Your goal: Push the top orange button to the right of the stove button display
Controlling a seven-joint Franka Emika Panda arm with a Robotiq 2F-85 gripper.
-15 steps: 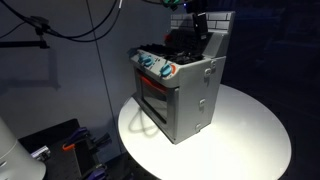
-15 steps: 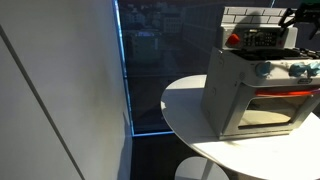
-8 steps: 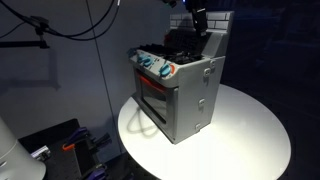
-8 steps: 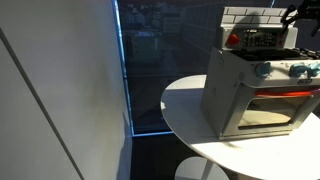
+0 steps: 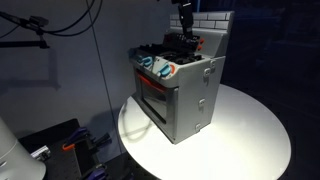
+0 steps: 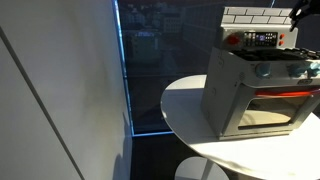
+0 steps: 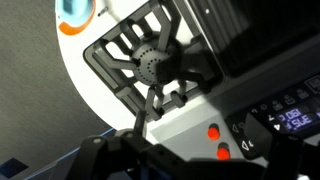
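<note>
The grey toy stove (image 5: 185,95) stands on a round white table (image 5: 250,140) and shows in both exterior views (image 6: 255,95). Its dark button display (image 6: 263,38) sits on the top rear, with an orange-red button (image 6: 232,40) beside it. In the wrist view the display (image 7: 285,115) is at the lower right, with two orange buttons (image 7: 213,133) (image 7: 222,152) just left of it. My gripper (image 5: 185,18) hangs above the stove's back, apart from it, and is open and empty. Its dark fingers (image 7: 185,168) fill the bottom edge of the wrist view.
A black burner grate (image 7: 150,65) and a blue-orange knob (image 7: 75,10) lie on the stove top. More knobs (image 5: 158,68) line the front above the windowed door (image 5: 152,100). A white brick-pattern back (image 6: 255,15) rises behind the display. Cables (image 5: 60,25) hang at the left.
My gripper has risen a little at the stove's top rear. The display in exterior view 1 is still covered.
</note>
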